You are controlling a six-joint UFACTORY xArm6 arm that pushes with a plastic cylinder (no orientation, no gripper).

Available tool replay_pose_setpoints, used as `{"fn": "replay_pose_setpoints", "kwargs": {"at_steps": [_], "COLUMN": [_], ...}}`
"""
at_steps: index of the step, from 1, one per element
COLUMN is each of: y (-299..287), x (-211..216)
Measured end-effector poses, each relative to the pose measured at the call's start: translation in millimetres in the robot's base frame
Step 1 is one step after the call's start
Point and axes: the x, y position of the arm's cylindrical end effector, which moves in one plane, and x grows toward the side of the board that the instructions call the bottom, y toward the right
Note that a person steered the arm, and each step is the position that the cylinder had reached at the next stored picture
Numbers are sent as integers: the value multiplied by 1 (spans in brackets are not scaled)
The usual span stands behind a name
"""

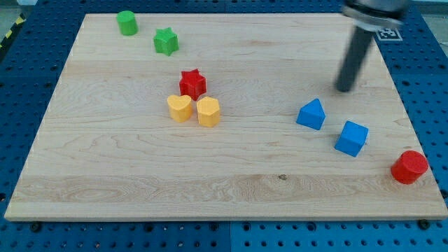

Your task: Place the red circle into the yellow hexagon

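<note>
Desk [231, 196], left to right: green cylinder [127, 22] and green star [166, 41] sit near the top left, close together but apart. Mid-desk cluster: yellow heart [179, 108] touching the yellow hexagon [208, 111], red star [192, 84] just above both. Right half: blue triangle [311, 114], then blue cube [351, 138], near each other, not touching. My tip [344, 89] sits just beyond the triangle and to its right, clear of every block. My end effector is a bare rod, nothing to spread or pinch. Red circle [409, 167] is at the far right edge, well apart from the hexagon.
</note>
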Motion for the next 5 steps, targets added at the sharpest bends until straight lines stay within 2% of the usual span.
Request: {"fn": "replay_pose_setpoints", "kwargs": {"at_steps": [1, 2, 3, 5], "y": [79, 102, 69, -74], "x": [75, 138, 148, 148]}}
